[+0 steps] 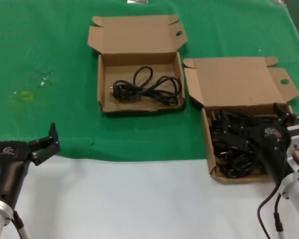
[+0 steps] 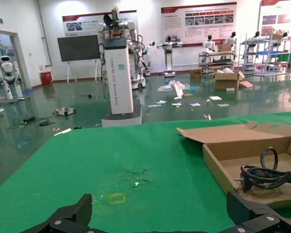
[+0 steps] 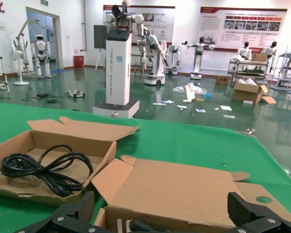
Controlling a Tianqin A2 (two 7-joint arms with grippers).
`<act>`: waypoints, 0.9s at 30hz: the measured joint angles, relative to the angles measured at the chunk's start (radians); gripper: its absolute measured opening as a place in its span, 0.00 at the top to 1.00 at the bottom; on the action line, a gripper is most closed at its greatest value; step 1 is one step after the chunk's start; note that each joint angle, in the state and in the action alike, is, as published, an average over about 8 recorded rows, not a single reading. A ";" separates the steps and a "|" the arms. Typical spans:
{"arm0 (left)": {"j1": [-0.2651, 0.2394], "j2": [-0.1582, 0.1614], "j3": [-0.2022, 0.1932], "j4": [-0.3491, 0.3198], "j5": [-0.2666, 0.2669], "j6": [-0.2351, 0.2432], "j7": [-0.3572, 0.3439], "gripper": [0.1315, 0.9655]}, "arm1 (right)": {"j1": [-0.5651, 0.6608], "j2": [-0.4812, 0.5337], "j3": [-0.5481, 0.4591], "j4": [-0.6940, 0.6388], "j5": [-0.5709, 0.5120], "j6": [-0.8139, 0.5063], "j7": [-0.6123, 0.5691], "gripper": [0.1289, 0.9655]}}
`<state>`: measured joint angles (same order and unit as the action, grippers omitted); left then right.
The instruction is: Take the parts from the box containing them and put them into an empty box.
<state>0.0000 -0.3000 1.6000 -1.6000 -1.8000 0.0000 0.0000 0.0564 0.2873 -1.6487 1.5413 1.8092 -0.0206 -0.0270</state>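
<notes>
Hovering low over the right-hand cardboard box [image 1: 239, 94], your right gripper [image 1: 284, 115] sits at that box's far side, above the tangled heap of black power cords [image 1: 234, 142] that fills its tray; its fingers [image 3: 254, 213] are spread apart with nothing between them, as you can check in the right wrist view, where two dark fingertips frame the raised lid. That lid stands open toward the far side, its side flaps out and a round hole [image 1: 284, 81] near its right edge. Your left gripper [image 1: 22, 133] waits at the near left, over the line where the green cloth [image 1: 45, 59] meets the white tabletop [image 1: 129, 199], well apart from both boxes; its fingers [image 2: 68, 216] are also splayed wide and hold nothing. The second cardboard box [image 1: 139, 64] lies farther back and to the left of the full one, the two just beside each other at their facing corners, lid folded open in the same way. You will find one looped black power cord [image 1: 148, 87] lying flat in its tray, plug [image 2: 247, 175] visible at one end in the left wrist view. A faint yellow square mark [image 1: 26, 95] shows on the cloth at far left. Behind the tabletop, the wrist views show a hall floor with a white robot stand [image 2: 120, 68] and wall posters.
</notes>
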 joint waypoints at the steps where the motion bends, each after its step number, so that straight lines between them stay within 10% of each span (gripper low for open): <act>1: 0.000 0.000 0.000 0.000 0.000 0.000 0.000 0.00 | -0.005 0.001 0.005 0.006 -0.001 0.002 0.003 0.00; 27: 0.000 0.000 0.000 0.000 0.000 0.000 0.000 0.00 | -0.012 0.003 0.010 0.012 -0.002 0.004 0.006 0.00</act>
<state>0.0000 -0.3000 1.6000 -1.6000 -1.8000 0.0000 0.0000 0.0448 0.2899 -1.6387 1.5533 1.8073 -0.0163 -0.0215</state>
